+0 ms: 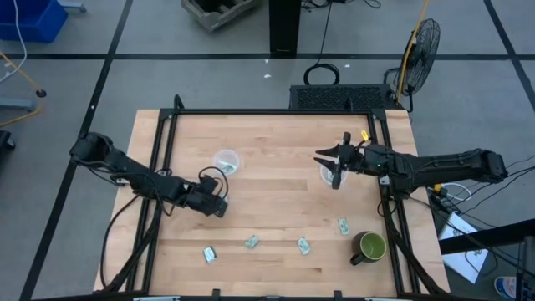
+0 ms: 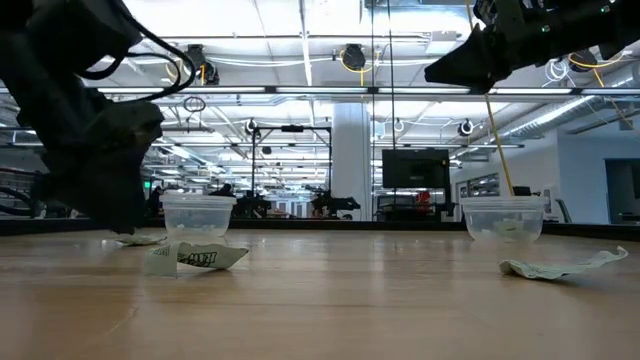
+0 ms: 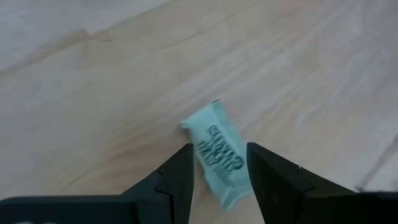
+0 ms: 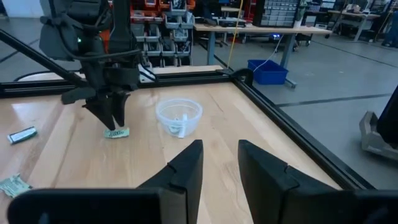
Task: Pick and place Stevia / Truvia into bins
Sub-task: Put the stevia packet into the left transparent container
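My left gripper (image 1: 215,205) is low over the table, below the left clear cup (image 1: 226,160). It points down, and its open fingers stand on either side of a pale green sachet (image 3: 217,155) that lies flat on the wood; the same sachet shows in the right wrist view (image 4: 116,132). My right gripper (image 1: 334,163) is open and empty, raised above the right clear cup (image 1: 326,174). Both cups stand upright, and each holds at least one sachet (image 4: 180,127). Several more sachets lie flat toward the near edge (image 1: 252,242), (image 1: 304,244), (image 1: 343,225), (image 1: 209,253). My left gripper's fingers (image 3: 180,171) come from above, pointing down, close beside the sachet's two long sides (image 3: 205,152). I cannot tell whether they touch it. The sachet lies flat on the table.
A dark green mug (image 1: 369,246) stands at the near right corner. Black frame rails (image 1: 167,142) run along the table's left, far and right sides. Bare wood lies between the two cups and in the table's middle.
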